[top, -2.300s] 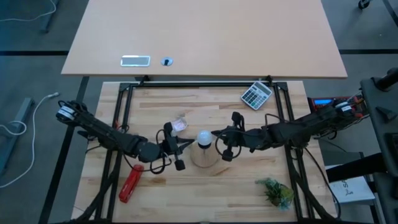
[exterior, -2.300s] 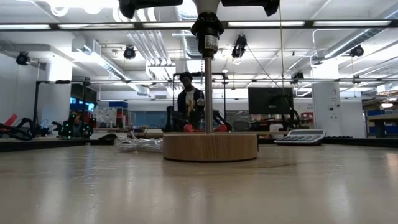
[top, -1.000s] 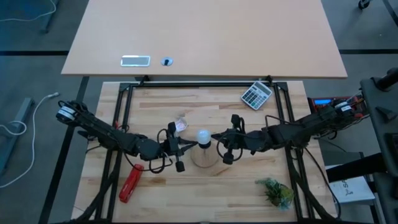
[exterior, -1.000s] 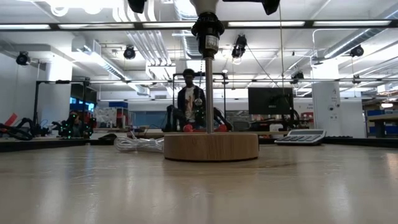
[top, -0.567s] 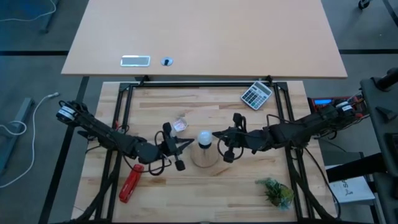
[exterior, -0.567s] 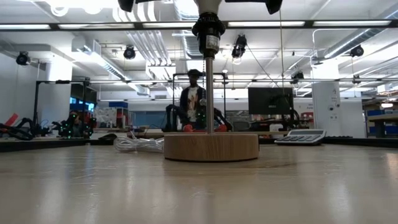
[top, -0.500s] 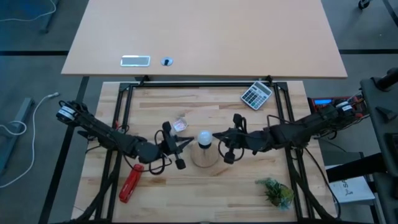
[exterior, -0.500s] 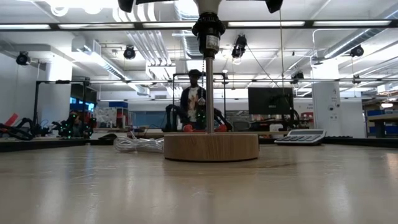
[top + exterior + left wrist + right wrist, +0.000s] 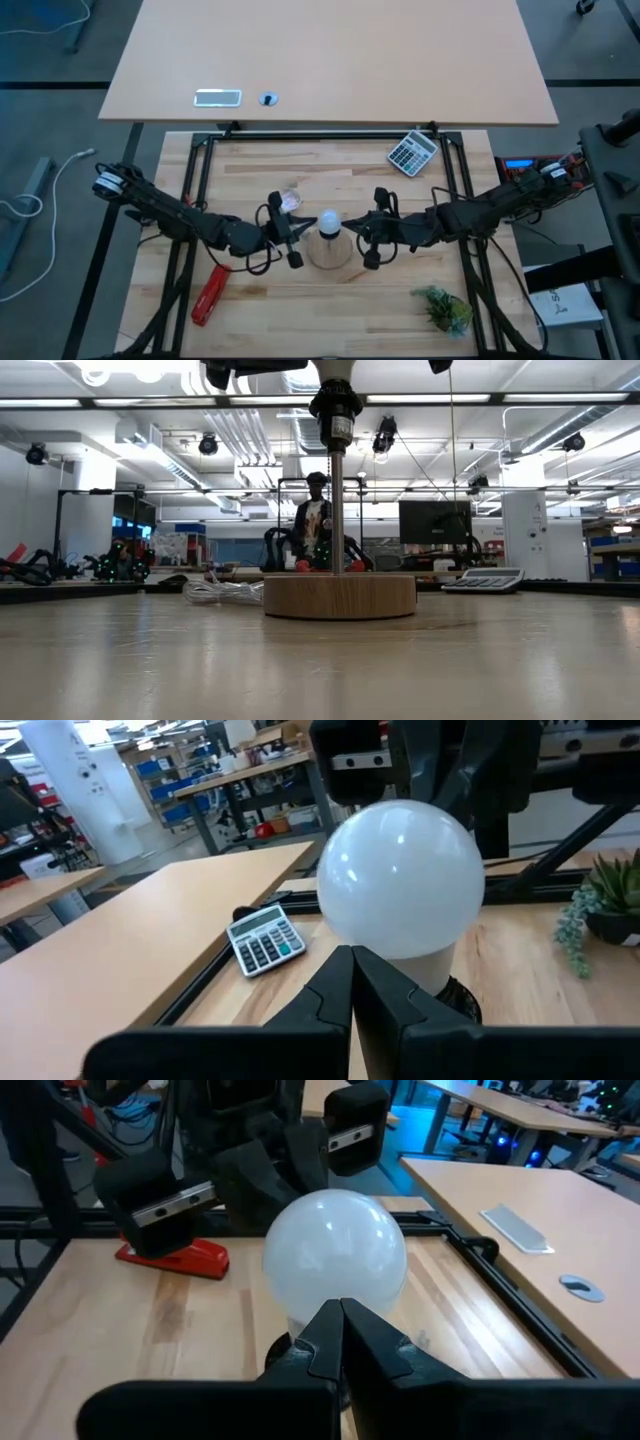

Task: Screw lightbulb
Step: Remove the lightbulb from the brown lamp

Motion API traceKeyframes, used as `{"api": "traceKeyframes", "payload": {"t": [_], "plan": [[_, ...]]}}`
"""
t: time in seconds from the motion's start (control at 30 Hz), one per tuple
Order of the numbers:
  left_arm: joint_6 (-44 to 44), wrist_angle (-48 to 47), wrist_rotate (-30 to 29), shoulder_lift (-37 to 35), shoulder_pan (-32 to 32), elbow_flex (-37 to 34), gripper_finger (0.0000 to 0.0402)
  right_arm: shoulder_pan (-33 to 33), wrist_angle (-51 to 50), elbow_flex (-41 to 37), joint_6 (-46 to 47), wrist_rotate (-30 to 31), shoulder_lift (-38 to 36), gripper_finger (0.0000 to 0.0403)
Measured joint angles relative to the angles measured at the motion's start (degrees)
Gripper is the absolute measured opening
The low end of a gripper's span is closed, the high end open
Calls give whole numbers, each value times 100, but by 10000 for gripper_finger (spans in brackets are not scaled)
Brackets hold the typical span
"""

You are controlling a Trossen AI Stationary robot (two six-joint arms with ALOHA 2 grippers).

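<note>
High view: lightbulb seated upright on top of the socket stand, over the round wooden base, near the middle of the tabletop. Left claw just beside the bulb on one flank, right claw just beside it on the other; both at bulb height and pointing inward at the bulb.

Left wrist view: left claw fingers pressed flat together, nothing between them, tip directly below the white globe near its neck. Contact with the bulb not confirmed; very close at the least. Right wrist view: same finding for the right claw fingers, fully closed, empty, tip at the lower part of the globe.

Low view: stand post upright on the base, socket collar at the top edge; bulb itself cut off above.

Judged step: bulb already placed in the socket, turning or seating stage in hand, possibly near completion. Depth of thread engagement not visible from any view.

Next move, as judged: to turn the bulb further, one claw to open and take the globe around its widest part, rotating gently about the post axis, with the other steadying the base. Risk: closed tips pushing sideways could tip the stand.

Calculator, red tool and small plant well apart from the work.
</note>
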Motion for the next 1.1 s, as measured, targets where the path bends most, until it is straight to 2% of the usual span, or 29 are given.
{"api": "traceKeyframes", "payload": {"t": [0.2, 0.53, 0.7, 0.83, 0.9, 1.1], "plan": [[33, 91, 83, 20, -12, -1, 0, -23, -9, 0, -64, 53, 0, 0], [9, 206, 623, 22, -35, -4, 0, -95, -11, 0, -222, 409, 13, 0], [-20, 219, 675, 22, -39, -4, 0, -123, 6, 0, -280, 362, 11, 0], [-59, 209, 594, 22, -62, -4, 0, -142, -2, 0, -363, 415, 11, 0], [-61, 169, 470, 9, -122, -2, 0, -135, -120, 0, -371, 636, -2, 0], [53, 78, -228, -106, -370, 0, 0, -28, -317, -4, -288, 796, -87, 0]]}}
